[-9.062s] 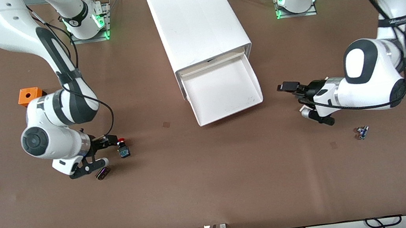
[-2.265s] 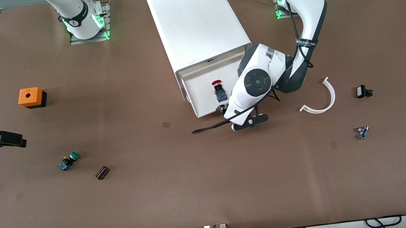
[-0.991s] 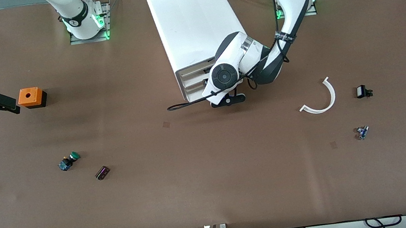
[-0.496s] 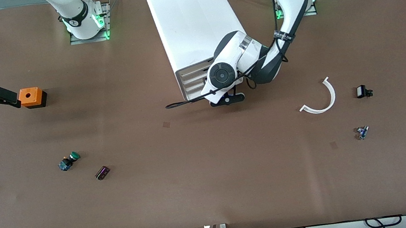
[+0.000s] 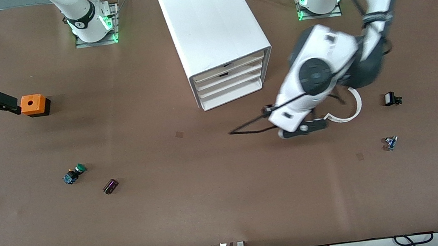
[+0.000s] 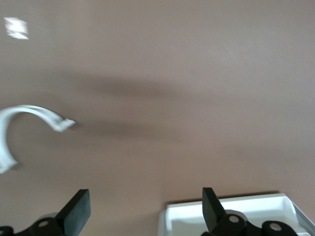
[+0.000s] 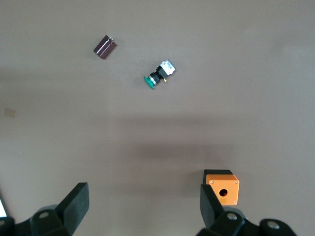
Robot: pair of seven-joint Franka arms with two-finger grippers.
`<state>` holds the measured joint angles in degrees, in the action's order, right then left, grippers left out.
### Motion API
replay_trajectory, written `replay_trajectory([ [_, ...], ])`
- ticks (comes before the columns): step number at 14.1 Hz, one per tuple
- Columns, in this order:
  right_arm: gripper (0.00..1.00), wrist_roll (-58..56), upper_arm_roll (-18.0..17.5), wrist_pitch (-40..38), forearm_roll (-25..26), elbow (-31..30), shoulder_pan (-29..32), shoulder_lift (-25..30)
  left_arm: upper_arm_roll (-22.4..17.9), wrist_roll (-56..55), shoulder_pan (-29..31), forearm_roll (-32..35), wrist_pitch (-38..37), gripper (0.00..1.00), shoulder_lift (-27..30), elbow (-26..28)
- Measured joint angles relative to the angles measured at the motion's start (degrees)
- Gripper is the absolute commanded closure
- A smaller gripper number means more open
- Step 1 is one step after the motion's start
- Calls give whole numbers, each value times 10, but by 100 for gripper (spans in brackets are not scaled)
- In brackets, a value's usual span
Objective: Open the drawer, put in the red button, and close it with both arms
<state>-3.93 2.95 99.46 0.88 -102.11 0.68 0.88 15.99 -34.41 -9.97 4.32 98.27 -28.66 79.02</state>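
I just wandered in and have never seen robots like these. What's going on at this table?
Two robot arms work at a table with a white cabinet. Its four drawers are shut, and no red button is in sight. The left gripper is open and empty, over bare table beside the cabinet, near a curved white strip. The right gripper, also open and empty, hangs by an orange box at its own end of the table.

The left gripper (image 5: pixel 304 127) has pulled away from the shut drawer (image 5: pixel 228 78) to over the table (image 5: pixel 228 190) beside the white arc (image 5: pixel 350 109)
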Motion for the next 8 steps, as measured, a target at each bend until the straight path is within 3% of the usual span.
replay_trajectory([
  [8,0,0,0,5,1,0,-2,3,-1,237,132,-15,-149,0,115,-43],
])
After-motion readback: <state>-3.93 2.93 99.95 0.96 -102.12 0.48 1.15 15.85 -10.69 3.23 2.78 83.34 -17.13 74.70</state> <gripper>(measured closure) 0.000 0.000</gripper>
